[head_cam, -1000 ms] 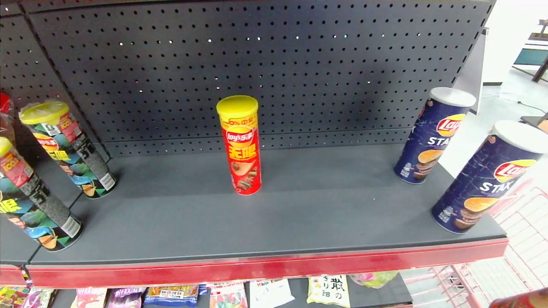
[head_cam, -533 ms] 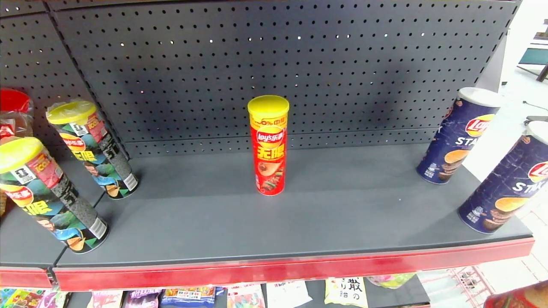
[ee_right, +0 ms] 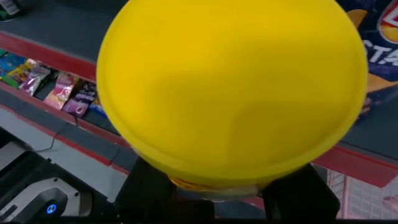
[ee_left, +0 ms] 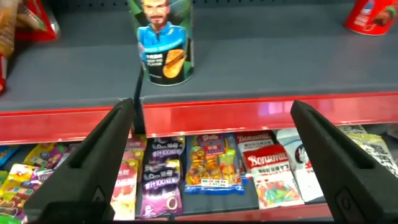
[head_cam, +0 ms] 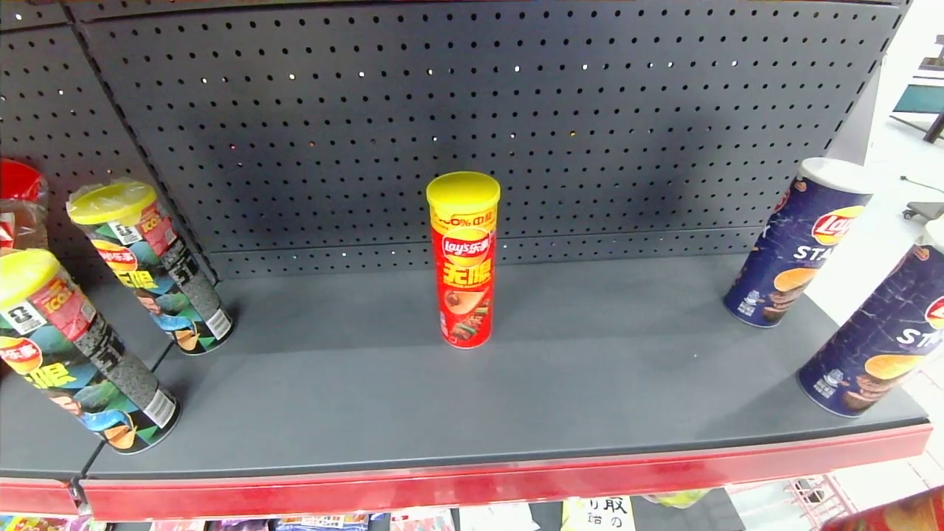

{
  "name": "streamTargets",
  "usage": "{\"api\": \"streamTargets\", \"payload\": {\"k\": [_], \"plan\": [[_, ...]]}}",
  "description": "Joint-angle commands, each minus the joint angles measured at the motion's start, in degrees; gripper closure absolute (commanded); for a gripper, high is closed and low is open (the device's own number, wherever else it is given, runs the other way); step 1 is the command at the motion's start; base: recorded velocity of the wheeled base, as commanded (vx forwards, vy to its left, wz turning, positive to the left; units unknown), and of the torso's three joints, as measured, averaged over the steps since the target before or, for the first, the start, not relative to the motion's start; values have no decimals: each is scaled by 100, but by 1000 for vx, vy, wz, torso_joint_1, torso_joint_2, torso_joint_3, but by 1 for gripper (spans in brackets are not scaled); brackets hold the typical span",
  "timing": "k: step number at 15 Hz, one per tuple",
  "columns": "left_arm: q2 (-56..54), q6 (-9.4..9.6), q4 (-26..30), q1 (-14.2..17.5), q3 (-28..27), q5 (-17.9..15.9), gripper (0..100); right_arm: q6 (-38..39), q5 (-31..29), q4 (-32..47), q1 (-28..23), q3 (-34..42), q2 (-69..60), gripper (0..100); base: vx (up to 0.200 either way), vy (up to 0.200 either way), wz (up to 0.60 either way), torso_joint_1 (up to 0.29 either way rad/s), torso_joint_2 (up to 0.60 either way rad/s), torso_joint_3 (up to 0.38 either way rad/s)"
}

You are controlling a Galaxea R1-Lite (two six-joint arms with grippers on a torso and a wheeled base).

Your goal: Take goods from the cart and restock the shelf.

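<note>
Item: can, yellow lid. Location: low in front of the shelf, right claw clamped on its body. Left claw: jaws apart, empty. Handling, judged: light, stiff thin-walled tube, smooth, easily dented; grip mid-body, moderate squeeze, keep upright.

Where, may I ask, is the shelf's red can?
In the head view, the red can stands centrally, patterned cans to its left, blue cans to its right.
</note>
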Motion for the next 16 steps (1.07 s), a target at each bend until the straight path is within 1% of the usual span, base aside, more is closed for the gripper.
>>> {"api": "streamTargets", "payload": {"k": [1, 3, 4, 5, 6, 7, 8, 9, 10, 11, 12, 13, 14, 16], "plan": [[7, -2, 4, 4, 2, 1, 0, -8, 99, -7, 5, -79, 203, 100, 0, 0, 0, 0, 0, 0], [139, 42, -5, -40, 2, -25, 0, -17, 292, -86, 5, -228, 555, 100, 0, 0, 0, 0, 0, 0], [166, 235, -13, -49, -24, -263, 0, -17, 345, -236, 5, -254, 678, 100, 0, 0, 0, 0, 0, 0], [236, 244, 4, -57, -182, -482, 0, -17, 389, -288, 5, -254, 748, 100, 0, 0, 0, 0, 0, 0], [2249, -116, -5, -101, -1870, -702, 0, -26, 494, -420, 5, -272, 985, 100, 0, 0, 0, 0, 0, 0], [3154, -389, -40, -136, -2784, -772, 0, -35, 538, -447, 5, -272, 1135, 100, 0, 0, 0, 0, 0, 0], [3778, -37, -40, -356, -3250, -1071, 0, -35, 547, -464, 40, -298, 1258, 100, 0, 0, 0, 0, 0, 0], [4226, 578, -40, -725, -3425, -1563, 0, -35, 547, -526, 93, -342, 1381, 100, 0, 0, 0, 0, 0, 0], [4815, 842, -57, -1024, -3496, -1968, 0, -26, 538, -649, 137, -369, 1504, 100, 0, 0, 0, 0, 0, 0], [5316, 903, -136, -1200, -3619, -2117, 0, -35, 538, -772, 163, -369, 1627, 100, 0, 0, 0, 0, 0, 0], [5685, 982, -303, -1402, -3671, -2196, 0, -35, 538, -860, 163, -369, 1671, 100, 0, 0, 0, 0, 0, 0], [6186, 1017, -637, -1675, -3715, -2249, 0, -26, 547, -956, 163, -395, 1750, 100, 0, 0, 0, 0, 0, 0], [6792, 1017, -1165, -1877, -3724, -2354, 0, -26, 547, -1035, 163, -404, 1829, 100, 0, 0, 0, 0, 0, 0], [7794, 1017, -1956, -2044, -3882, -2662, 0, -26, 547, -1097, 163, -430, 1934, 100, 0, 0, 0, 0, 0, 0]]}}
